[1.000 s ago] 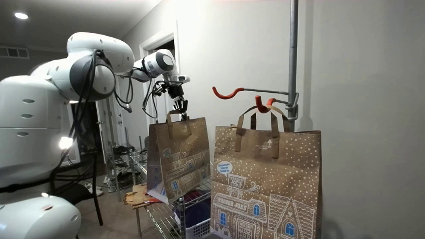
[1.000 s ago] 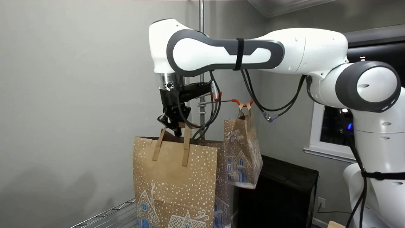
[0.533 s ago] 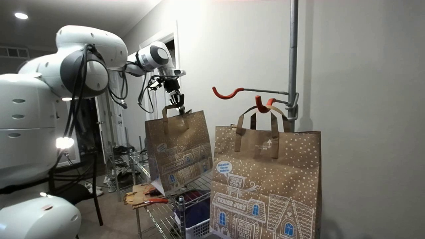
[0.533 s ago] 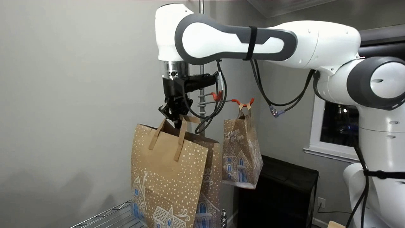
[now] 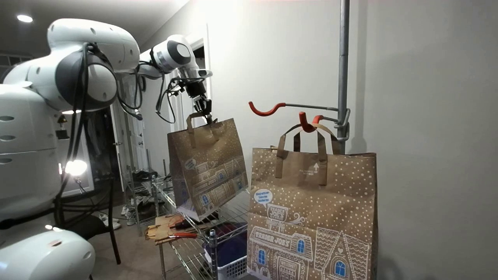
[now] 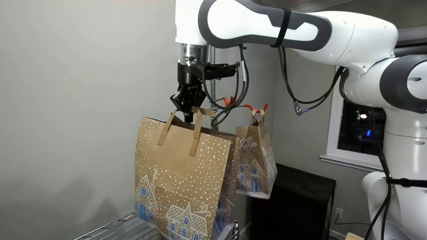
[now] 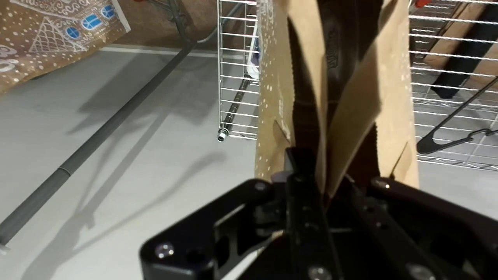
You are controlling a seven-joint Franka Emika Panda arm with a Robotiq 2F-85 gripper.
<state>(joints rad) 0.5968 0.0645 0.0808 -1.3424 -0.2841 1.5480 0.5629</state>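
The bag (image 6: 181, 170) I hold hangs tilted over the wire shelf (image 6: 107, 226), left of centre in both exterior views; its mouth gapes in the wrist view, too dark inside for me to tell its contents. The hung bag (image 5: 311, 206), lower right in an exterior view, is looped over a red hook (image 5: 306, 124). Near the bottom centre, a white basket (image 5: 233, 268) holds dark blue stuff (image 5: 234, 247). My fingers (image 6: 188, 116) are pressed together, pinching the paper handles (image 7: 356, 107). The hung bag reads TRADER JOE'S and WELCOME in white; mine shows TRADER JOE'S more faintly.
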